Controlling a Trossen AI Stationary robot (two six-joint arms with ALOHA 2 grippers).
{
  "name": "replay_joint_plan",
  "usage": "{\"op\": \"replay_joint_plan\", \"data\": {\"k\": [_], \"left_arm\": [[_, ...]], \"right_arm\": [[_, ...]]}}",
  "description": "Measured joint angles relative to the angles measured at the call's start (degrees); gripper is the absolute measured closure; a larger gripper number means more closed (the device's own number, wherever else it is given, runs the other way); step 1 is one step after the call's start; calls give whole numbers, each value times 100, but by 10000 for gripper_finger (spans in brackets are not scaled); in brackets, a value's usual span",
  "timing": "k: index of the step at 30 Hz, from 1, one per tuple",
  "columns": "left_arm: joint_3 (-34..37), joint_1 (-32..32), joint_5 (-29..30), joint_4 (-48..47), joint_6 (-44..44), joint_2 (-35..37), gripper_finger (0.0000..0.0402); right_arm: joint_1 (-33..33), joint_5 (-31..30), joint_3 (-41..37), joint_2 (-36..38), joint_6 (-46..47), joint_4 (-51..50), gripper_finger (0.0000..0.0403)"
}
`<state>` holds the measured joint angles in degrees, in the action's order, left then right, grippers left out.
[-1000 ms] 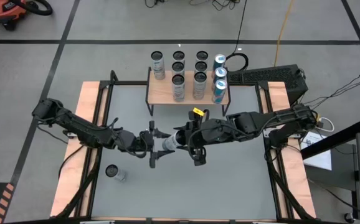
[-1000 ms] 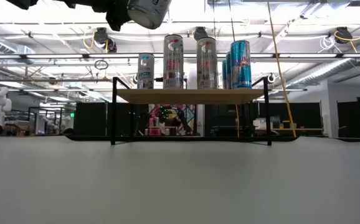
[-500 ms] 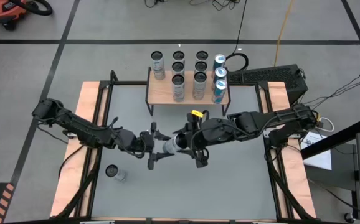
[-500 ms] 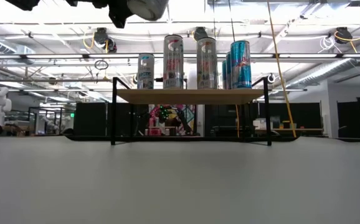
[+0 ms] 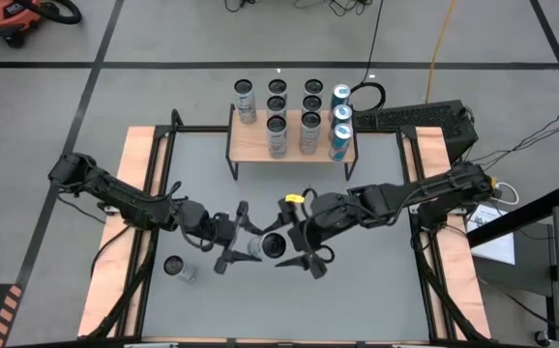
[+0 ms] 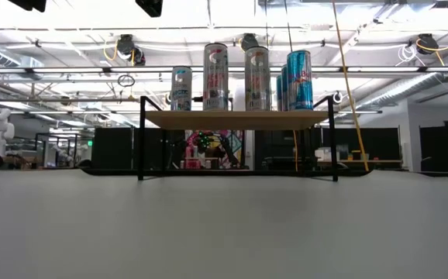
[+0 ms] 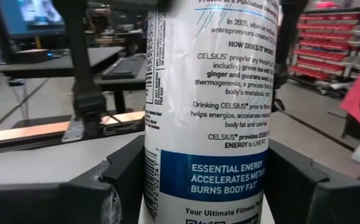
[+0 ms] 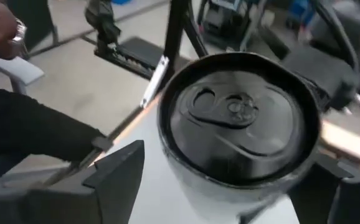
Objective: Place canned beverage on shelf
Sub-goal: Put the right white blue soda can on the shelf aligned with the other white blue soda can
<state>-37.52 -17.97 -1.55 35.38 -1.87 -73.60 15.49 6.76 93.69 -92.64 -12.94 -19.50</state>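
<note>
**Can passed between claws at desk centre**

The Celsius can (image 5: 265, 246) hung over the desk (image 5: 376, 290) middle, at six o'clock from the shelf (image 5: 255, 143). The left claw (image 5: 233, 242) pinched its body, seemingly a handover. The right claw (image 5: 301, 244) stood spread around its lid end, apparently not gripping. Readable print: "ESSENTIAL ENERGY", "ACCELERATES METABOLISM", "BURNS BODY FAT".

High view: straight down over whole table (image 5: 279, 300), both arms, floor. Low view: table-top level, facing far side, shelf (image 6: 238, 118) mid-distance, room behind; shelf shared with high view. Both wrist views: very close on one can (image 7: 211, 106), left from its side, right onto its top.
</note>
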Motion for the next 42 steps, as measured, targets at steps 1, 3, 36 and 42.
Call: {"op": "replay_joint_plan", "data": {"k": [1, 3, 36, 42], "left_arm": [[0, 2, -63, -2, -17, 0, 155], [0, -3, -180, -4, -9, 0, 155], [-2, 6, 587, 26, 7, 30, 73], [-2, 6, 871, -10, -41, 225, 36]], "right_arm": [[0, 74, -125, 0, -88, 242, 105], [-4, 248, -292, 0, -209, 643, 111], [0, -330, -961, -74, 256, 2263, 224], [0, -724, -964, -83, 318, 2289, 224]]}}
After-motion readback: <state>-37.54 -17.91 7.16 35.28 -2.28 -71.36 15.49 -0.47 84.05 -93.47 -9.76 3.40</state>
